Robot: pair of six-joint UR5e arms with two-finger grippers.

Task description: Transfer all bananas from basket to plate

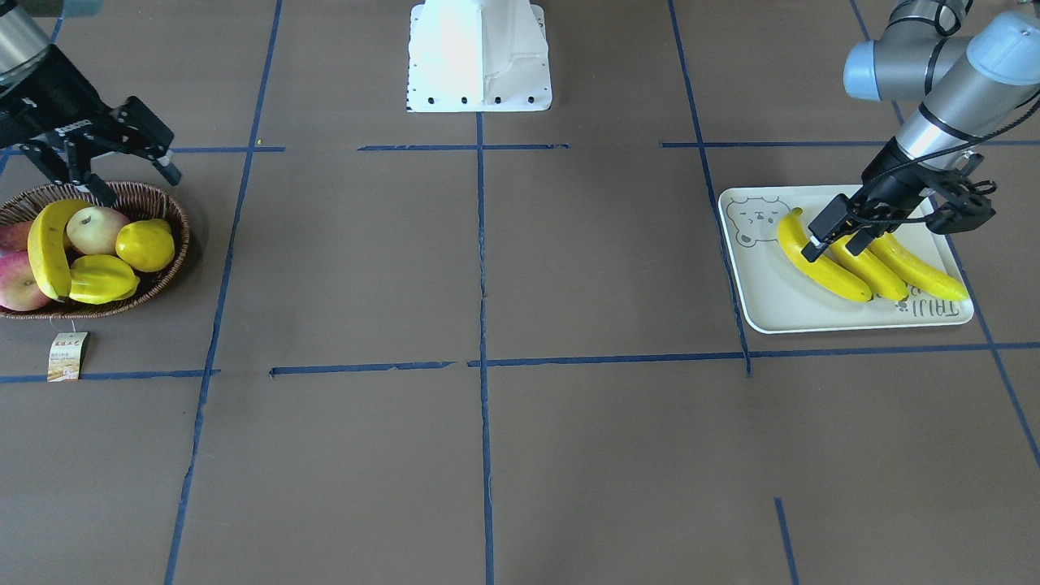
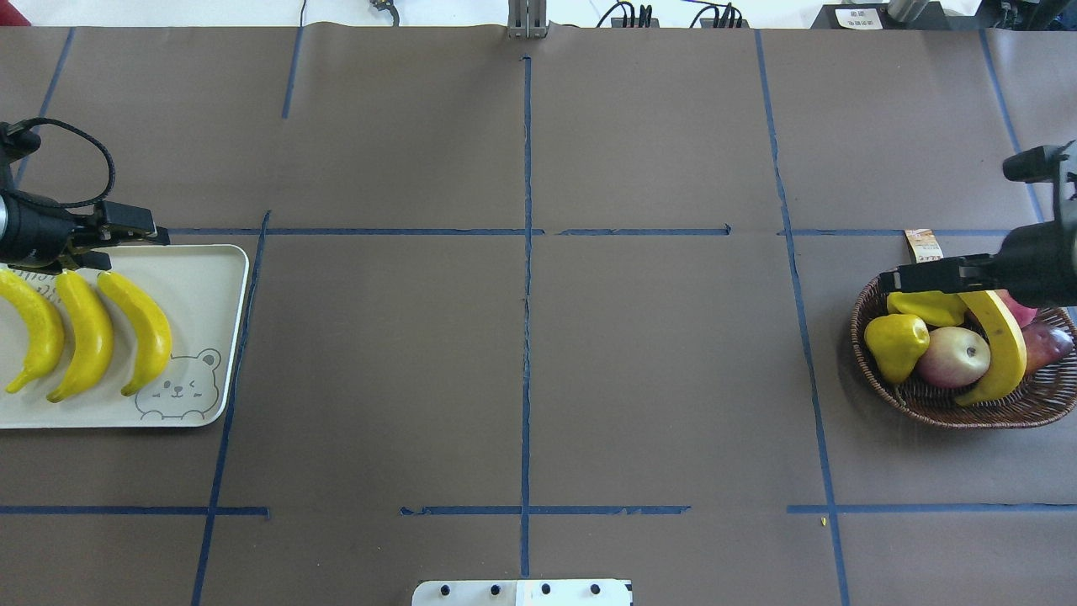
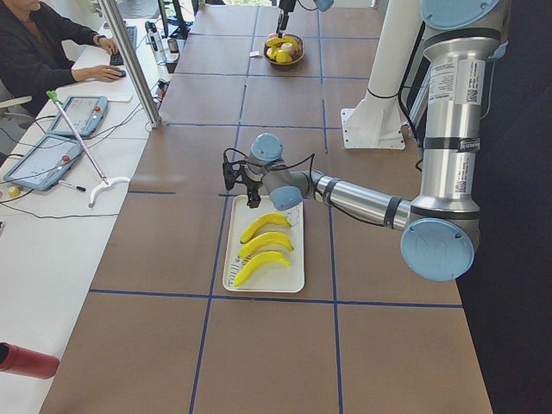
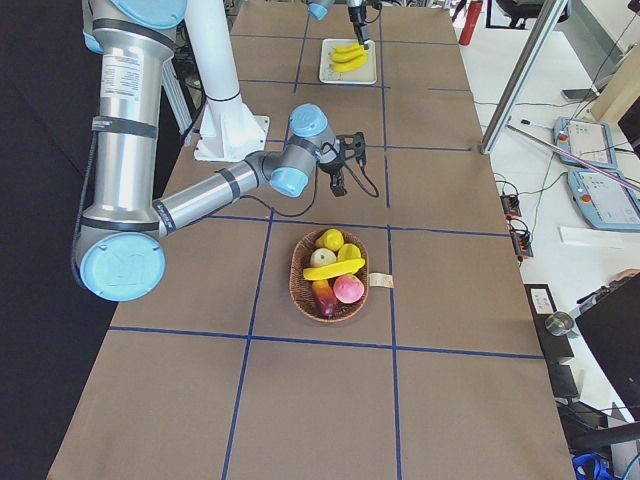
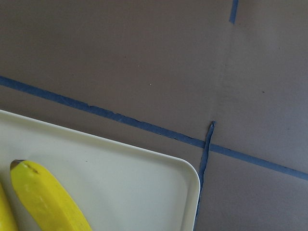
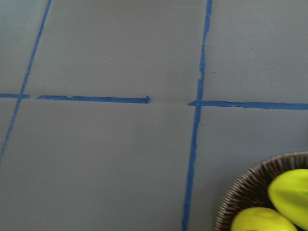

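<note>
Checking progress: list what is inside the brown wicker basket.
One curved yellow banana, round yellow lemon, ridged yellow starfruit, pink-red apples; anything beneath them is hidden.

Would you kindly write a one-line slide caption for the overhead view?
Three bananas lie on the plate near the open left gripper; the fourth banana sits in the basket by the right gripper.

Left gripper fingers apart, right gripper fingers apart

Four long curved yellow bananas: three under left gripper, one by right gripper. One oval brown wicker basket, one cream rectangular plate.
</note>
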